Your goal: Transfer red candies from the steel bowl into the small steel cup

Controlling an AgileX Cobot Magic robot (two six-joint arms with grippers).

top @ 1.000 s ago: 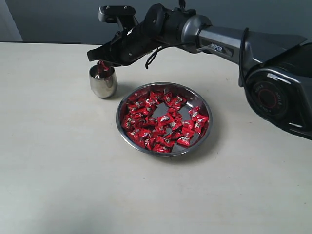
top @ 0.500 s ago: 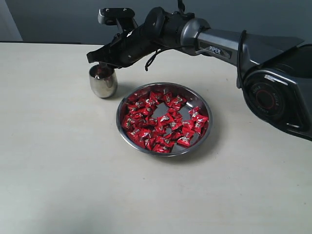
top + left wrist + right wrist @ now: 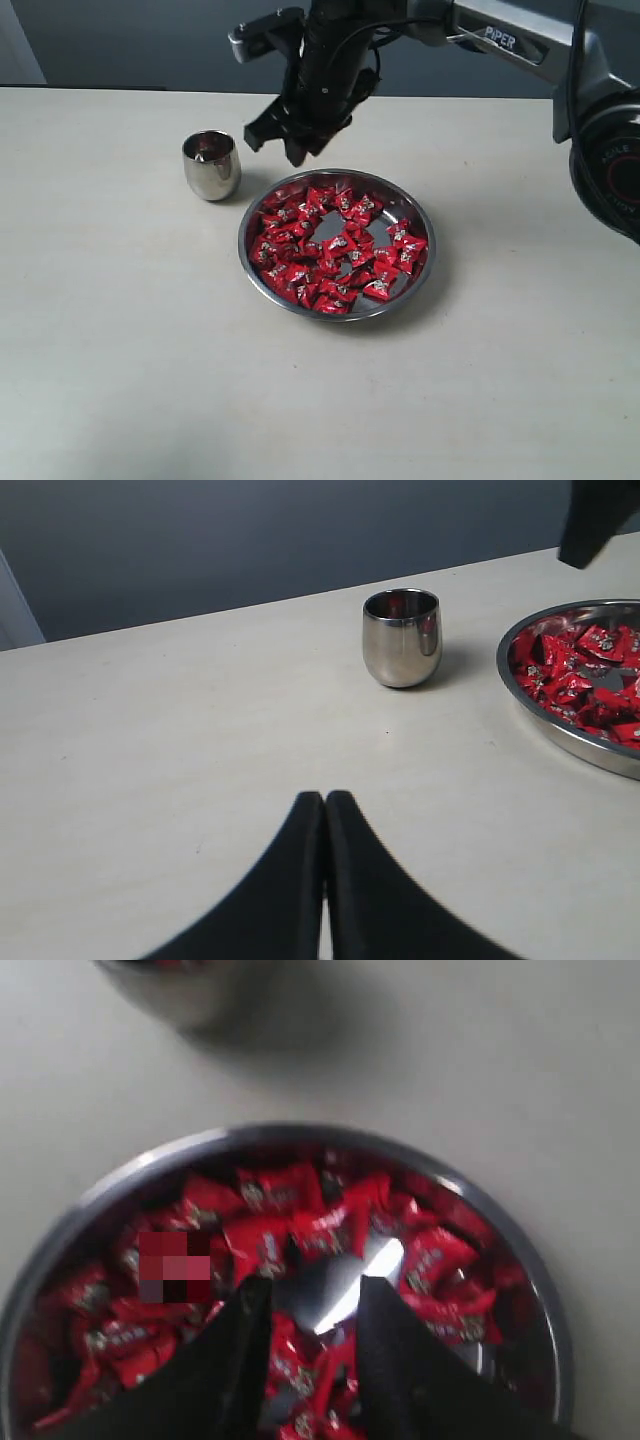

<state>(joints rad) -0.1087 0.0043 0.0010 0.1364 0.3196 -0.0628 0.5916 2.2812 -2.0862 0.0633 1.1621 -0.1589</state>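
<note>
Spread and empty, the right jaws hang over the bowl (image 3: pixel 300 1132); candies (image 3: pixel 265 1195) crowd just under them — closing may pinch two, or slip. The cup (image 3: pixel 401 640) beyond them seems part-filled. The left jaws are pressed together.

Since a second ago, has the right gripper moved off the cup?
Yes. The right gripper has swung right, from above the small steel cup to over the steel bowl.

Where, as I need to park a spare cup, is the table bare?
In the exterior view, bare: the table stretch nearer than the steel bowl, and left of the small steel cup. Crowded: the narrow gap between cup and bowl, with the right hand hovering at the bowl's far rim.
</note>
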